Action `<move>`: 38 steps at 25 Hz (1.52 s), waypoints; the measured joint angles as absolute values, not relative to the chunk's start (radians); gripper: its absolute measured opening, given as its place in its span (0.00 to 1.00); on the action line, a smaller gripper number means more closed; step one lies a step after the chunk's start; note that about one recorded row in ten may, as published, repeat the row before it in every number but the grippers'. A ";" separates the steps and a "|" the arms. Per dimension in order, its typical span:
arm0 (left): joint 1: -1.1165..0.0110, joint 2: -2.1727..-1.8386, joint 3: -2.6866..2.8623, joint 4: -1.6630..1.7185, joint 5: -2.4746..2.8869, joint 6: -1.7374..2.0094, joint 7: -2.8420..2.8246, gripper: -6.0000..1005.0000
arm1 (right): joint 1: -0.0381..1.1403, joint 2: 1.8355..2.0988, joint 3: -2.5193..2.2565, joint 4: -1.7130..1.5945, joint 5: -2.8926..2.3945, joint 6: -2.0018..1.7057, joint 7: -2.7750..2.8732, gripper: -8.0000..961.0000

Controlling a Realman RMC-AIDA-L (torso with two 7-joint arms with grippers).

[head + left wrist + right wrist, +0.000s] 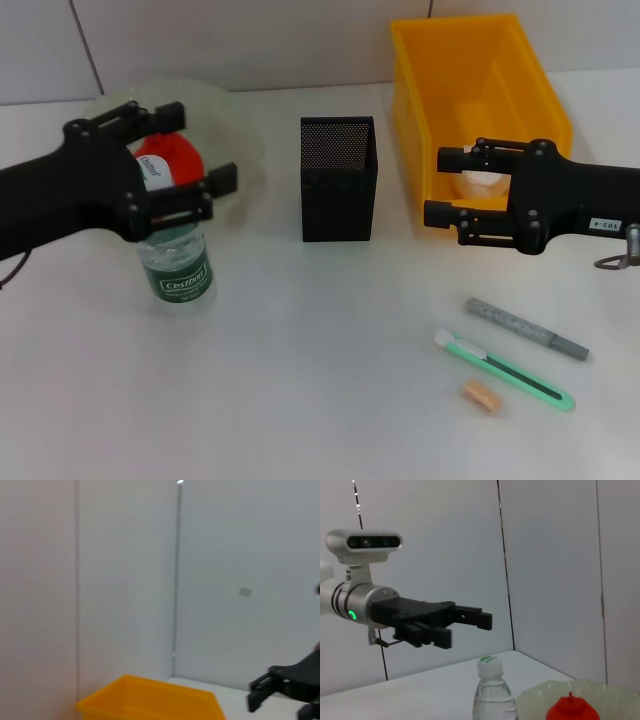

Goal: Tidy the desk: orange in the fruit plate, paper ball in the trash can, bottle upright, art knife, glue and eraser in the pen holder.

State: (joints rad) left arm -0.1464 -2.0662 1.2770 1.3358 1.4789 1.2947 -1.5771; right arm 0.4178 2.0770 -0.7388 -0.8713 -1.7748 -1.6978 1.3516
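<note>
The clear bottle [181,268] with a green label stands upright at the left. My left gripper [203,148] hovers open just above its cap, not touching; the right wrist view shows that gap between the left gripper [470,629] and the bottle [492,695]. The orange [172,156] lies in the translucent fruit plate [232,118]. The paper ball [482,184] sits in the yellow trash can [480,60]. My right gripper [438,184] hangs open at the can's near wall. The grey glue [527,328], green art knife [505,368] and eraser [481,396] lie on the table at the right. The black mesh pen holder [338,178] stands in the middle.
A white wall runs close behind the table. The trash can [150,700] and my right gripper [275,707] also show in the left wrist view. The orange [570,707] and plate [605,692] sit just beyond the bottle in the right wrist view.
</note>
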 joint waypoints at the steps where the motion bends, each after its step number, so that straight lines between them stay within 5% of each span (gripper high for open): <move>1: -0.148 -2.066 1.276 1.335 1.468 1.327 -1.559 0.86 | 0.417 2.077 -0.738 -0.871 -1.775 -1.698 1.352 0.73; 38: -0.278 -2.061 1.181 0.974 1.631 1.559 -1.346 0.86 | 0.411 2.077 -0.769 -1.150 -2.033 -1.788 1.645 0.73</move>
